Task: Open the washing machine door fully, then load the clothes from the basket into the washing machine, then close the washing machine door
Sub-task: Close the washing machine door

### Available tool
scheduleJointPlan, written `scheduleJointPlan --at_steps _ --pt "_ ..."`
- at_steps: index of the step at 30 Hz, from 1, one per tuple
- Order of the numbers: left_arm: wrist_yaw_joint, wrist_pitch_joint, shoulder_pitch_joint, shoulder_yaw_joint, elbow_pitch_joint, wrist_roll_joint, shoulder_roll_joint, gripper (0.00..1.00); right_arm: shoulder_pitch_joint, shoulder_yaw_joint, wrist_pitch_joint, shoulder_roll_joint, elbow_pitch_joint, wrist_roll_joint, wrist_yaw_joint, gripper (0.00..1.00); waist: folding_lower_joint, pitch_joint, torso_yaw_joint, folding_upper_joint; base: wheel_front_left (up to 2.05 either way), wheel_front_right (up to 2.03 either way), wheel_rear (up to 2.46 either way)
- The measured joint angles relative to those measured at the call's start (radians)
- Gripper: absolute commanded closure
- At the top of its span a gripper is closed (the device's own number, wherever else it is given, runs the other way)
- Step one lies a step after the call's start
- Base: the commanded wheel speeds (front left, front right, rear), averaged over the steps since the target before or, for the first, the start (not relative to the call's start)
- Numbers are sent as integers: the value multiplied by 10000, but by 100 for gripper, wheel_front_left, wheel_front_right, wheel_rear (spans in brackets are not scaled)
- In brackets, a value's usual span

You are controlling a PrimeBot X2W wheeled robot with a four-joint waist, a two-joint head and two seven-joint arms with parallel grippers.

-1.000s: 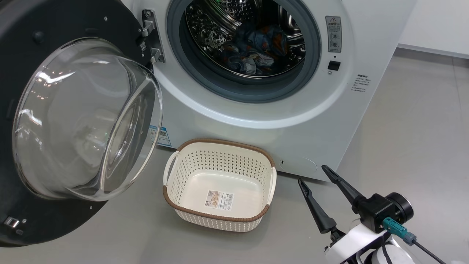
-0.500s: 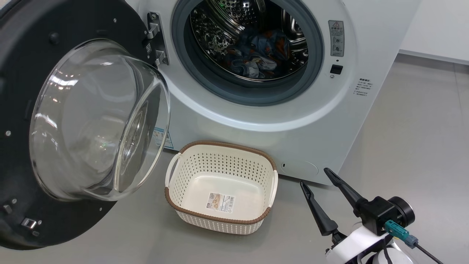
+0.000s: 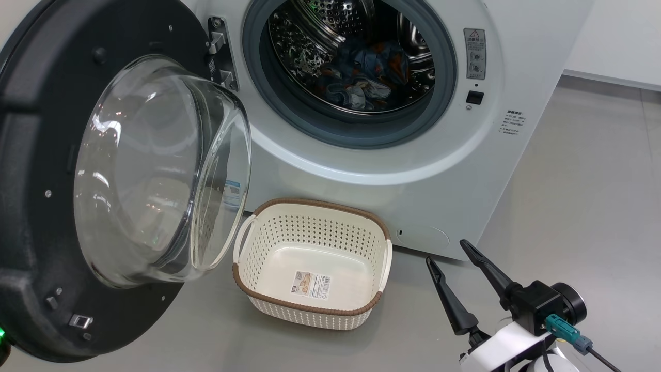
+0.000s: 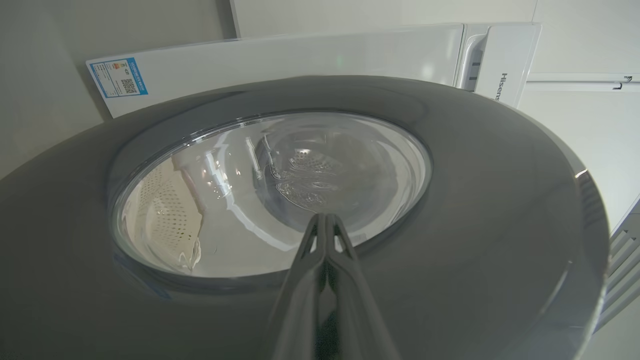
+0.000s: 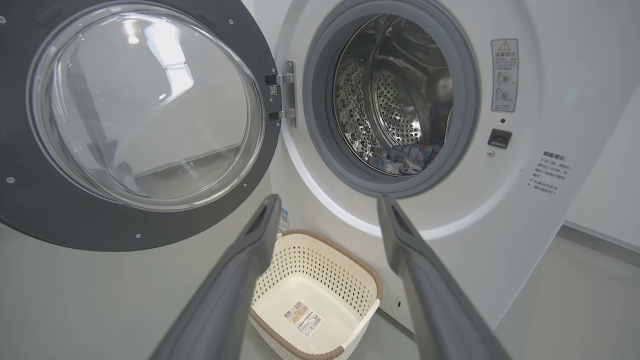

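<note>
The washing machine door (image 3: 31, 181) stands swung out left of the washing machine (image 3: 413, 170). The clothes (image 3: 366, 72) lie low in the drum (image 3: 310, 46), and the basket (image 3: 310, 309) sits on the floor (image 3: 568, 181) just in front. The left gripper (image 4: 325, 217) is pinched tight on nothing, tips at the door's outer face. The right gripper (image 3: 445, 251) is spread wide, holding nothing, right of the basket

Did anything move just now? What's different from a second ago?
The washing machine door has swung a little toward the opening of the washing machine, starting to close. The shut left gripper is on its outer side. Nothing was grabbed or let go. The same: the basket sits empty on the floor, the clothes lie in the drum, and the right gripper waits open beside the basket.
</note>
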Motion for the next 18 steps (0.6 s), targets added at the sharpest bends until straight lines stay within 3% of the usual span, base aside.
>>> scheduleJointPlan --at_steps 18 --pt "165 1051 1370 -316 -2646 -493 -1035 100 187 -282 0 232 -123 -23 0 0 0 94 50 0 0 0 0"
